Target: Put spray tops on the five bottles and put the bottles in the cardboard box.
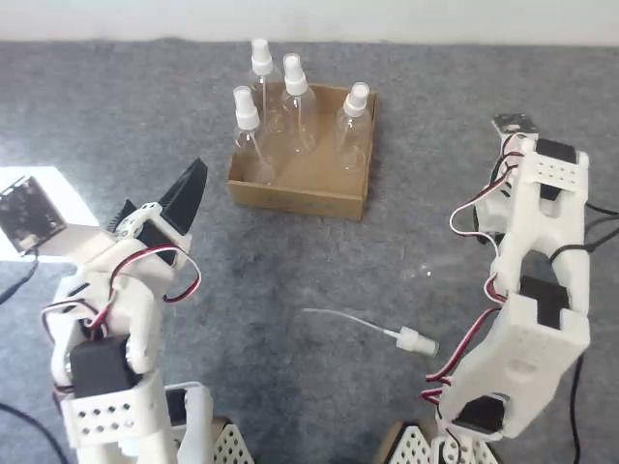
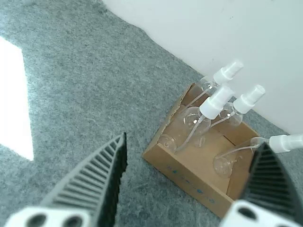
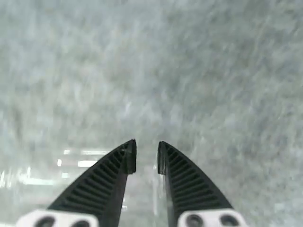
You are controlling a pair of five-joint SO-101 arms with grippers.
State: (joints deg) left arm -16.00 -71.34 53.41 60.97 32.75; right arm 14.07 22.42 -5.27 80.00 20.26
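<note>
The cardboard box (image 1: 300, 199) stands at the back centre and holds several clear bottles (image 1: 297, 108) upright, each with a white spray top. One loose spray top (image 1: 417, 340) lies on the carpet in front, its thin tube pointing left. My left gripper (image 1: 164, 198) hovers open to the left of the box; its wrist view looks between the wide-apart fingers (image 2: 102, 182) at the box (image 2: 189, 185) and bottles (image 2: 208, 111). My right gripper (image 3: 147, 144) points down at the carpet, its fingers almost together on a faint clear thing (image 3: 78, 163) that glints beside them.
Grey carpet (image 1: 319, 261) covers the table. A white sheet (image 1: 70, 191) lies at the left edge beside the left arm. The right arm (image 1: 532, 290) is folded over the right side and hides what lies beneath it. A white wall runs along the back.
</note>
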